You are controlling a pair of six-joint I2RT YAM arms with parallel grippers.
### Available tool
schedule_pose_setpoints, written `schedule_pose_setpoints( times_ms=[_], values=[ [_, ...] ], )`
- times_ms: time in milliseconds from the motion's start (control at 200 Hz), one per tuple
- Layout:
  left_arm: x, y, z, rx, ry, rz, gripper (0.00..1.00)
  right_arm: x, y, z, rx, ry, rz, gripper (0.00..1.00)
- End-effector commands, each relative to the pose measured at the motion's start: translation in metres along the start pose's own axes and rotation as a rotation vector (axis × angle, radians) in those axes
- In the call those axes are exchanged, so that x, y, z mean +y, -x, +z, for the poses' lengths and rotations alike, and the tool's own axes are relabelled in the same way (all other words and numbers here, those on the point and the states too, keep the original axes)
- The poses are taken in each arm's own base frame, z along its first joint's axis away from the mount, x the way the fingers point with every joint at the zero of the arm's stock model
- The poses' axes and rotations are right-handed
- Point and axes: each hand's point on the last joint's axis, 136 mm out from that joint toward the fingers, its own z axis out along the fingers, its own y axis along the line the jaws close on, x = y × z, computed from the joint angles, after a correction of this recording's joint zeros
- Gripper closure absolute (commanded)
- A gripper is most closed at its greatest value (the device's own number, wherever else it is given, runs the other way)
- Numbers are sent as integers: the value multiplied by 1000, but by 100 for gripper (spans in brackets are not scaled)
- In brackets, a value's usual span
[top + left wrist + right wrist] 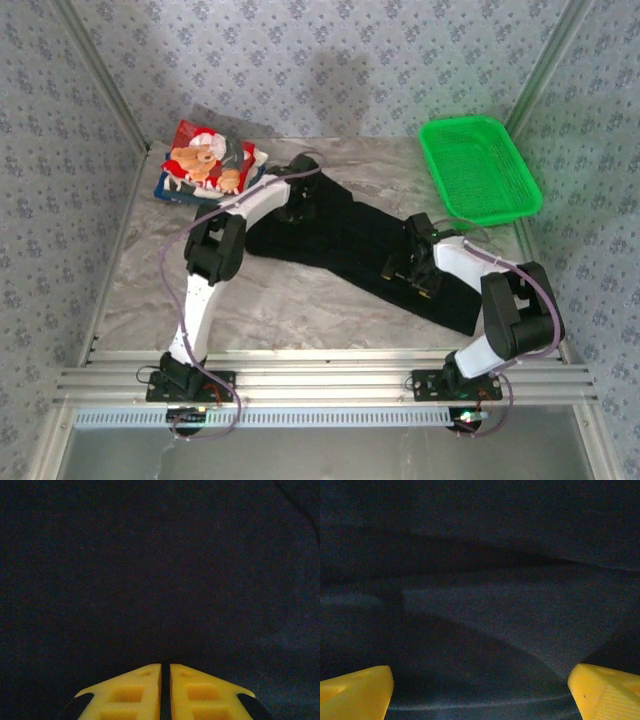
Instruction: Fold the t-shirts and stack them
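View from above: a grey marbled table (290, 310) walled in by patterned wallpaper, with two robot arms bolted at its near edge. A large black t-shirt (350, 245) lies spread across the middle of the table, running on a slant from the far left to the near right. At the far left corner sits a folded red-and-white t-shirt (205, 160) with a teddy-bear print facing up. It rests on a dark blue t-shirt (168, 190), of which only an edge peeks out. A green mesh basket (432, 170) stands at the far right corner, apart from the shirts.

The left arm reaches forward so that the left hand (297, 205) is down on the far left end of the black shirt. Seen from its wrist, its yellow fingers (140, 690) are almost together, with only a thin dark slit between them and their tips against the black cloth. Whether cloth is pinched between them cannot be told.

The right hand (405, 268) is over the near right part of the same shirt. From its wrist, its yellow fingers (355, 690) stand wide apart above wrinkled black cloth, gripping nothing
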Motion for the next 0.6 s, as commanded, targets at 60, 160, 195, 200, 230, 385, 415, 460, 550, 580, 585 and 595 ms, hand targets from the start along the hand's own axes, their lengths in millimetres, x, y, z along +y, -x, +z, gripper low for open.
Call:
schedule_pose_setpoints(
  times_ms=[60, 160, 195, 200, 230, 385, 415, 460, 550, 580, 585, 595],
  values=[
    [-3, 10, 44, 85, -18, 34, 86, 9, -57, 15, 162, 26, 114, 6],
    [-24, 29, 54, 64, -87, 24, 86, 29, -72, 16, 162, 76, 166, 5],
    [-32, 37, 56, 51, -126, 16, 85, 34, -77, 17, 162, 94, 184, 5],
    [-33, 37, 58, 50, -131, 14, 85, 35, -78, 17, 162, 96, 189, 5],
    [-39, 43, 60, 39, -157, 4, 85, 38, -82, 18, 163, 106, 208, 5],
    [-68, 71, 70, -33, -331, -74, 83, 55, -98, 24, 154, 148, 278, 4],
    [-73, 76, 71, -43, -366, -94, 83, 59, -100, 25, 153, 154, 288, 4],
    [-83, 84, 71, -63, -426, -121, 83, 67, -102, 27, 154, 166, 298, 4],
    [-94, 101, 71, -114, -515, -166, 83, 90, -106, 31, 163, 201, 307, 3],
    [-99, 106, 70, -131, -540, -177, 82, 99, -108, 32, 170, 211, 303, 3],
    [-99, 108, 69, -136, -545, -179, 82, 100, -108, 32, 171, 212, 304, 3],
    [-100, 109, 69, -141, -552, -182, 82, 103, -108, 33, 171, 215, 303, 3]
  ],
)
